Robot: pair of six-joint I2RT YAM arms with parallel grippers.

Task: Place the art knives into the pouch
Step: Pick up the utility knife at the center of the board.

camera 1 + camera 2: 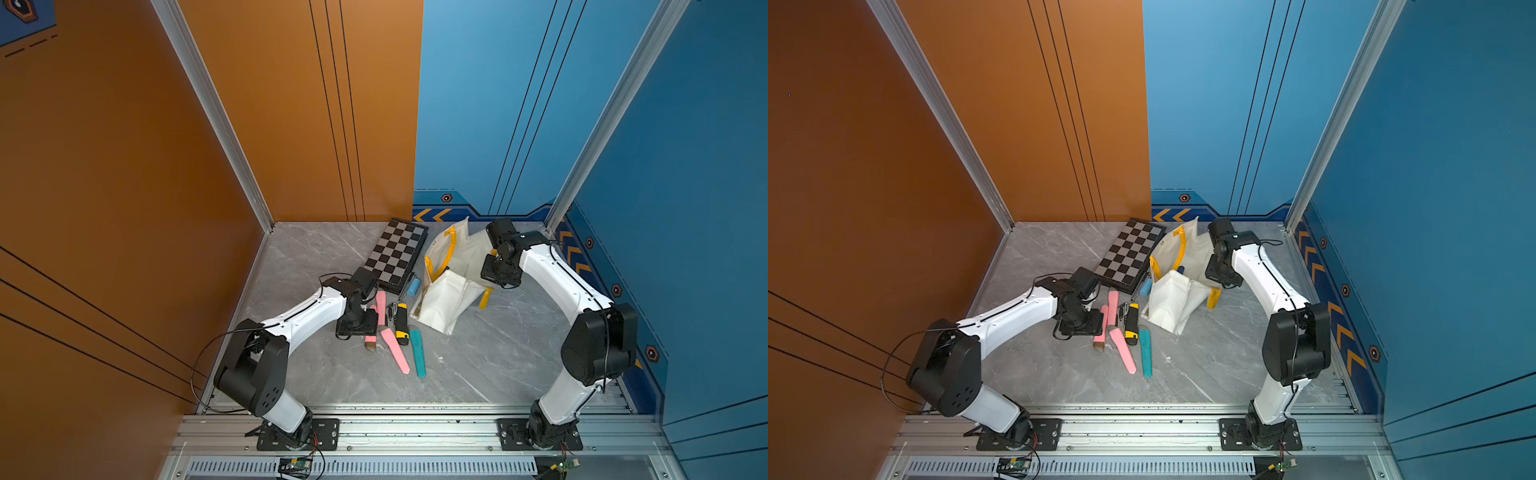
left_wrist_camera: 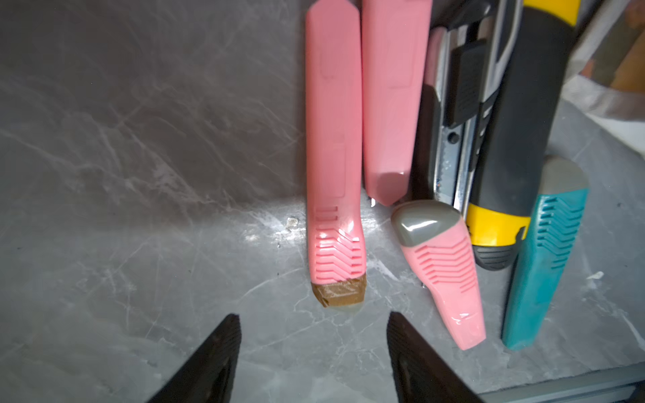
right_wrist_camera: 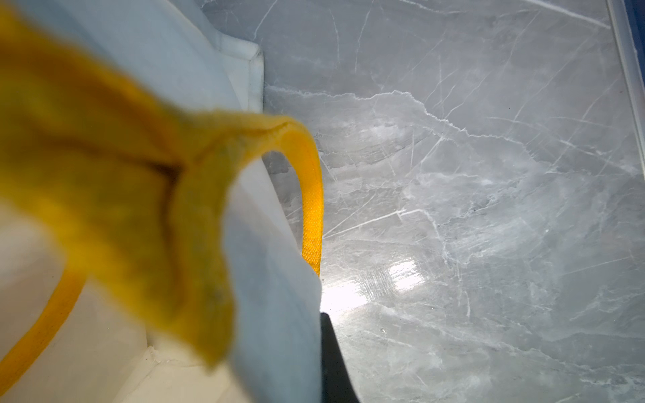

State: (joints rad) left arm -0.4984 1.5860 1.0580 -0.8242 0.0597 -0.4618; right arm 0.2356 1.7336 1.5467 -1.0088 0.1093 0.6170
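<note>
In both top views the left arm (image 1: 307, 316) reaches in low from the front with its elbow bent. Its wrist is turned down over a row of knives beside the chessboard (image 1: 395, 253). The right arm (image 1: 552, 270) arches in from its side and brings the right pincer (image 1: 491, 284) down to the rim of the pouch (image 1: 444, 299). The pouch stands slumped open on the table (image 1: 498, 353), just beside the knives.

From the left wrist, the left pincer (image 2: 313, 315) hangs apart with nothing between its fingers, just short of the brown tip of the pink art knife (image 2: 333, 157). A yellow-and-black knife (image 2: 523, 104) and a teal knife (image 2: 544, 261) lie alongside.

From the right wrist, the right pincer is clamped on the pouch's pale fabric edge. Only one black finger (image 3: 333, 356) shows.
</note>
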